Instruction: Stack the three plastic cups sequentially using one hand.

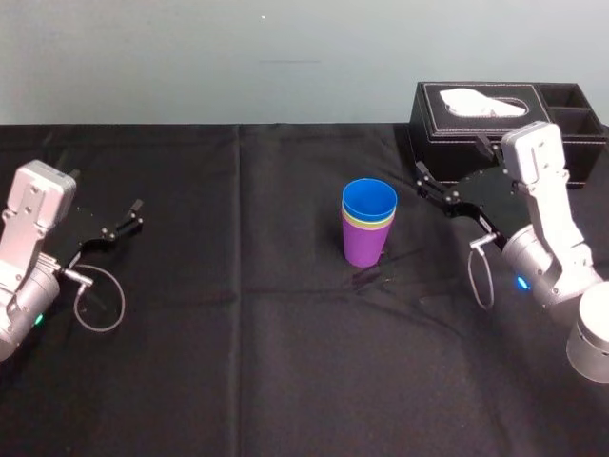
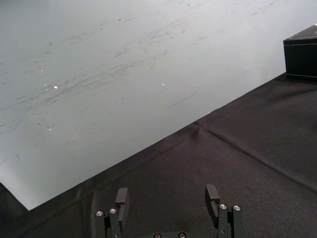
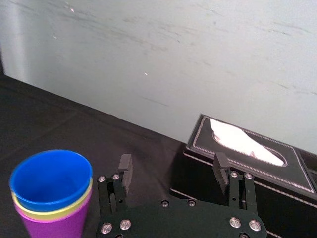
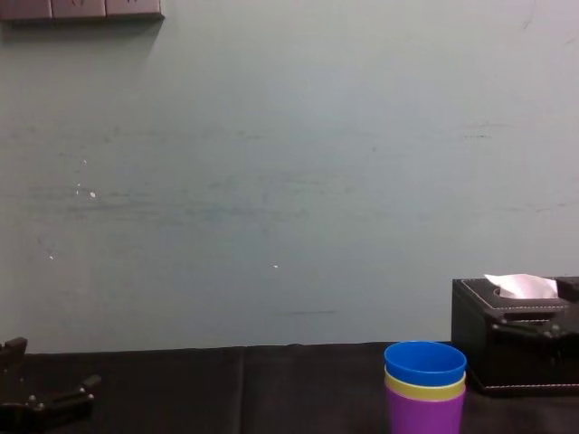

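1. The three plastic cups [image 1: 368,224] stand nested, purple lowest and blue on top, on the bench [image 1: 238,333] near the tissue box [image 1: 495,105].
2. The right tool [image 1: 421,181] hangs between box and stack, jaws spread, holding nothing. The left tool [image 1: 133,214], far from the box, is likewise spread and empty.
3. Likely light, slick, thin-walled — pinch the rim gently.

Place: a robot testing room or lab, by its look.
Wall: bare pale blue-green wall [image 4: 289,181], scuffed and scratched.
Table: draped edge to edge in a plain black cloth [image 1: 238,362].
Machines: grey left robot arm [image 1: 29,238] and right robot arm [image 1: 547,219] flank the table.
Props: stacked plastic cups [image 1: 368,224], black tissue box [image 1: 476,114].
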Robot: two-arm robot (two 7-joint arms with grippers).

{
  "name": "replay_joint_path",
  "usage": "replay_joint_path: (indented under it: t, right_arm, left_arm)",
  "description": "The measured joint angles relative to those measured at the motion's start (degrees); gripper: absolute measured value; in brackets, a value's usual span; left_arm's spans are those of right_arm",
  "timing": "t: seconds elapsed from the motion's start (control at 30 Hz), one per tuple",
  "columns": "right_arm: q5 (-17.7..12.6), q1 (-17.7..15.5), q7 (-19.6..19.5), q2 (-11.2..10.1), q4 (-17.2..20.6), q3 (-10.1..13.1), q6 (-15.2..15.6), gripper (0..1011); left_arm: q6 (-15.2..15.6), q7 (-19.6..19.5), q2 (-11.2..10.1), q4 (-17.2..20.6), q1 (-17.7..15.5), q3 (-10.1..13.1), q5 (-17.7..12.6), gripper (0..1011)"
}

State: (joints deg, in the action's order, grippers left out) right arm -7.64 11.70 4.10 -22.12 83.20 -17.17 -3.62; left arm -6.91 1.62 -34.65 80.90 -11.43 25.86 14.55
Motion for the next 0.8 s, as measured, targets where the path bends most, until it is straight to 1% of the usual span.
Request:
replay_joint_path:
  t: [0.17,0.33,0.47,0.53,0.8]
  right_arm:
    - [1.36,-0.29,-0.87,0.81,-1.37,0.30,0.21,1004]
    - [2.70,-0.62,-1.82,2.12,-3.55,0.43,0.90,1004]
    - [3.03,-0.57,-1.71,2.89,-5.02,0.58,0.96,1004]
    - [2.86,-0.29,-0.62,3.14,-5.82,0.68,0.81,1004]
    - [2.80,-0.31,-0.59,3.10,-5.66,0.69,0.77,1004]
  left_arm:
    - [0.00,0.00,0.00,0.00,0.00,0.00,0.00,1011]
    - [0.00,0.00,0.00,0.00,0.00,0.00,0.00,1011]
    - [0.00,0.00,0.00,0.00,0.00,0.00,0.00,1011]
    - [0.00,0.00,0.00,0.00,0.00,0.00,0.00,1011]
    - [0.00,0.00,0.00,0.00,0.00,0.00,0.00,1011]
